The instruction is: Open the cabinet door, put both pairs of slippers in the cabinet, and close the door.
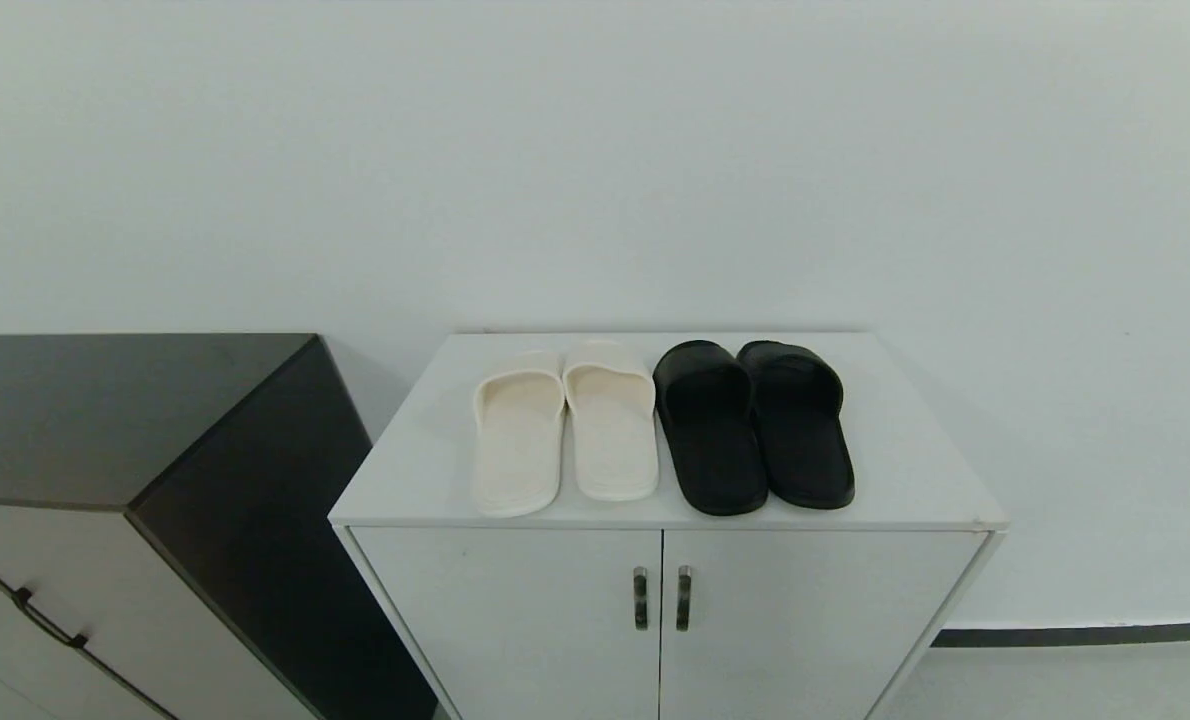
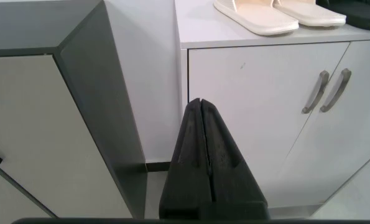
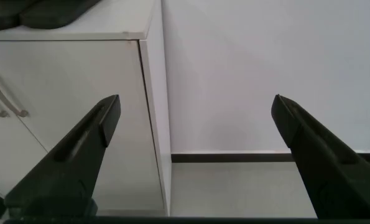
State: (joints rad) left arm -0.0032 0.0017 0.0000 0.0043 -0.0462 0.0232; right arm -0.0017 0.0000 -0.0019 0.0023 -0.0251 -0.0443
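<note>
**Stock on view: cabinet shut, two slipper pairs on top**

- Wall (image 1: 595,160): plain white, behind everything.
- Dark unit (image 1: 235,520): dark top and side, pale front; stands just left of the cabinet.
- Cabinet (image 1: 415,470): white, two doors (image 1: 515,620), both shut.
- White pair (image 1: 610,440): on the cabinet top, left half, side by side, heels toward the front edge.
- Black pair (image 1: 715,430): on the same top, just right of the white pair, same lie.
- Left gripper (image 2: 201,106): fingers pressed together, holding nothing; before the left door.
- Right gripper (image 3: 196,109): fingers spread wide, holding nothing; by the cabinet's right front corner.
- Handles (image 1: 640,598): two metal bars, upright, flanking the door seam.
</note>
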